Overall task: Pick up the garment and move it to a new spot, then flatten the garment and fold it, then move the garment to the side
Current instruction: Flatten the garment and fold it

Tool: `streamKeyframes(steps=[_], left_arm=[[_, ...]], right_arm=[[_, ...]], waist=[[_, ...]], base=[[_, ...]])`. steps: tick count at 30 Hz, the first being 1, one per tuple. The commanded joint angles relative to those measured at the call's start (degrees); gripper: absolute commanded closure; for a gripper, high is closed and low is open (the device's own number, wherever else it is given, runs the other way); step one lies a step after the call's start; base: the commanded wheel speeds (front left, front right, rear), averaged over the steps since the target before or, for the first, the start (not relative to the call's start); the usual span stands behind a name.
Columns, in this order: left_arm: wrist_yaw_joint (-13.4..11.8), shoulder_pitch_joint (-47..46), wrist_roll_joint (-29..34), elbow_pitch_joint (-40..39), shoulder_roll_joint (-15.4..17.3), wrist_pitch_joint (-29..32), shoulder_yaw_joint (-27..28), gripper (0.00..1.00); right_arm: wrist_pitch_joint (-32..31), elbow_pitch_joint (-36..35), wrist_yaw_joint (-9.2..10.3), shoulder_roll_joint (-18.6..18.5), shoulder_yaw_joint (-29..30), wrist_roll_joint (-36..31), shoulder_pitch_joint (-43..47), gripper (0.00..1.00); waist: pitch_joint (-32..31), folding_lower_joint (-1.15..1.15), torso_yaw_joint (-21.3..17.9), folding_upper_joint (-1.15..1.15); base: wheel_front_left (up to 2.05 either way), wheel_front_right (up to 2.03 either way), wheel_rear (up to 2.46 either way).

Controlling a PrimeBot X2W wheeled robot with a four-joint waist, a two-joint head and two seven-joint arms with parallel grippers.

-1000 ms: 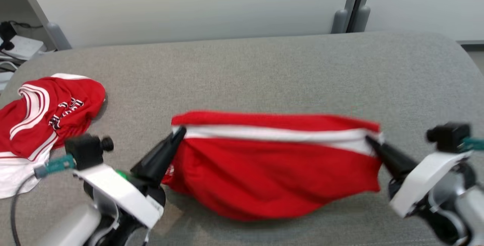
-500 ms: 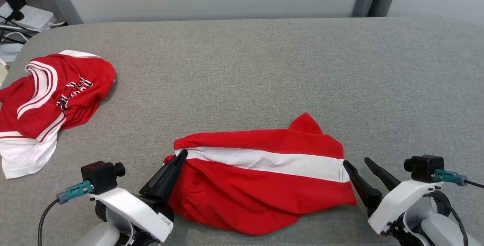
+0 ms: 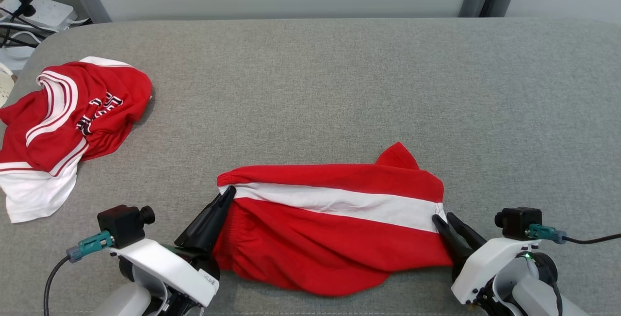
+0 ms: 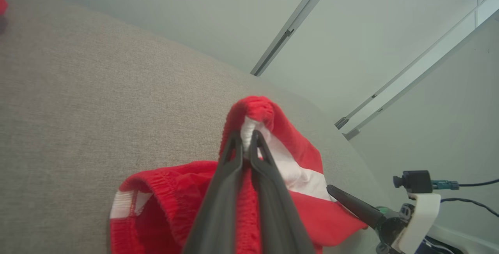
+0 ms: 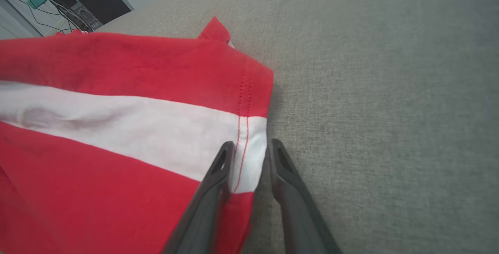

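Nearest you, the left gripper (image 3: pixel 229 191) has its jaws pressed together, pinching the gathered waistband end of the shorts (image 3: pixel 335 238). In the left wrist view, a white fold of that band is squeezed between the two dark fingers (image 4: pixel 234 156).

The small label on the left gripper's white housing is too small to read.

The right gripper (image 3: pixel 442 217) has its jaws spread. In the right wrist view, the stitched hem of the white stripe lies in the gap between them. One finger (image 5: pixel 218 172) rests over the cloth, the other on the bare table (image 3: pixel 339 88) just beside the hem. You cannot confirm a grip there.

Count: two grippers and two garments.

The shorts are red with one broad white stripe and lie stretched between the two sets of jaws. One red corner pokes up beyond the right jaws. No writing is visible on the shorts. Their underside and the near lower edge are hidden in folds.

Well beyond the left jaws and out to their left lies a crumpled red and white jersey (image 3: pixel 73 112). It carries dark lettering outlined in white, but the folds break it up and you cannot read it. The picture edge cuts off part of the jersey.

Farthest off, past the table's far left corner, are a white power strip (image 3: pixel 43 12) and dark cables (image 3: pixel 14 39), only partly in view.
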State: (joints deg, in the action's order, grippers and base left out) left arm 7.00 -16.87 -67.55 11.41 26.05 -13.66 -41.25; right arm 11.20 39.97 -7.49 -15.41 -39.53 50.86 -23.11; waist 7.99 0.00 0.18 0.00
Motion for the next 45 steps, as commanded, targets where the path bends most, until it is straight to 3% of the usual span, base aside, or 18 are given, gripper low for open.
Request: streamKeyframes(steps=[1,3,4,17,18,19,20,21,22,27,29,32,35,36,37,38,45], left_arm=[[0.3,-2.7,0.5,-1.0,1.5,-0.7,2.6,1.0],[0.3,-2.6,0.5,-1.0,1.5,-0.8,2.6,1.0],[0.3,-2.6,0.5,-1.0,1.5,-0.8,2.6,1.0],[0.4,-1.6,0.4,-0.9,1.1,-1.1,3.3,1.0],[0.4,-1.5,0.4,-0.9,1.1,-1.1,3.4,1.0],[0.4,-1.4,0.4,-0.9,1.1,-1.1,3.4,1.0],[0.4,-1.4,0.5,-0.8,1.0,-1.1,3.4,1.0],[0.4,-1.4,0.5,-0.7,0.9,-1.1,3.4,1.0],[0.4,-1.5,0.6,-0.7,0.9,-1.1,3.3,1.0],[0.4,-1.9,0.8,-0.4,0.4,-1.1,2.8,1.0],[0.5,-2.0,0.8,-0.2,0.4,-1.2,2.7,1.0],[0.5,-2.1,0.8,-0.1,0.2,-1.2,2.6,1.0],[0.5,-2.3,0.8,0.0,0.1,-1.2,2.4,1.0],[0.5,-2.6,0.9,0.0,0.0,-1.2,2.2,1.0],[0.5,-2.7,0.9,0.0,-0.1,-1.2,2.1,1.0],[0.5,-2.9,0.9,0.0,-0.1,-1.2,1.9,1.0],[0.5,-2.8,0.6,0.1,0.0,-1.3,1.9,1.0]], right_arm=[[1.0,-0.3,0.0,-0.1,-0.9,0.1,-1.0,0.56],[1.4,0.9,0.0,0.2,-1.7,0.3,-1.6,0.71],[1.6,1.5,0.0,0.3,-2.1,0.3,-1.9,1.0],[3.6,0.6,0.0,-2.2,-2.1,1.8,-2.2,1.0],[3.7,0.3,0.0,-2.4,-1.9,2.1,-2.0,0.91],[3.7,0.0,0.0,-2.5,-1.7,2.6,-1.9,0.55],[3.7,-0.3,0.0,-2.6,-1.9,2.7,-1.8,0.5],[3.7,-0.5,0.0,-2.7,-2.2,2.7,-1.8,0.85],[3.7,-0.5,0.0,-2.7,-2.2,2.9,-1.7,1.0],[3.7,-0.3,0.0,-2.3,-2.7,3.8,-1.3,1.0],[3.8,0.0,0.0,-2.2,-3.0,4.2,-1.3,0.59],[3.7,0.6,0.0,-1.7,-3.9,4.8,-1.7,0.47],[3.5,1.4,0.0,-1.4,-4.9,5.0,-2.1,0.53],[3.3,2.3,0.0,-1.0,-5.7,5.2,-2.7,0.58],[3.2,2.7,0.0,-0.8,-6.2,5.3,-3.0,0.83],[3.2,2.9,0.0,-0.7,-6.6,5.5,-3.2,1.0],[3.6,2.9,0.0,-1.8,-7.3,5.8,-4.2,1.0]], waist=[[0.0,0.0,0.1,0.0],[-0.1,0.0,0.1,0.0],[-0.1,0.0,0.2,0.0],[-1.1,0.0,0.0,0.0],[-1.1,0.0,0.0,0.0],[-1.0,0.0,0.0,0.0],[-0.9,0.0,0.1,0.0],[-0.9,0.0,0.2,0.0],[-0.8,0.0,0.3,0.0],[-0.7,0.0,0.9,0.0],[-0.7,0.0,1.1,0.0],[-0.6,0.0,1.4,0.0],[-0.5,0.0,1.6,0.0],[-0.3,0.0,1.8,0.0],[-0.3,0.0,1.9,0.0],[-0.2,0.0,2.0,0.0],[-1.2,0.0,2.1,0.0]], base=[[0.0,0.0,0.0],[0.0,0.0,0.0],[0.0,0.0,0.0],[0.0,0.0,0.0],[0.0,0.0,0.0],[0.0,0.0,0.0],[0.0,0.0,0.0],[0.0,0.0,0.0],[0.0,0.0,0.0],[0.0,0.0,0.0],[0.0,0.0,0.0],[0.0,0.0,0.0],[0.0,0.0,0.0],[0.0,0.0,0.0],[0.0,0.0,0.0],[0.0,0.0,0.0],[0.0,0.0,0.0]])
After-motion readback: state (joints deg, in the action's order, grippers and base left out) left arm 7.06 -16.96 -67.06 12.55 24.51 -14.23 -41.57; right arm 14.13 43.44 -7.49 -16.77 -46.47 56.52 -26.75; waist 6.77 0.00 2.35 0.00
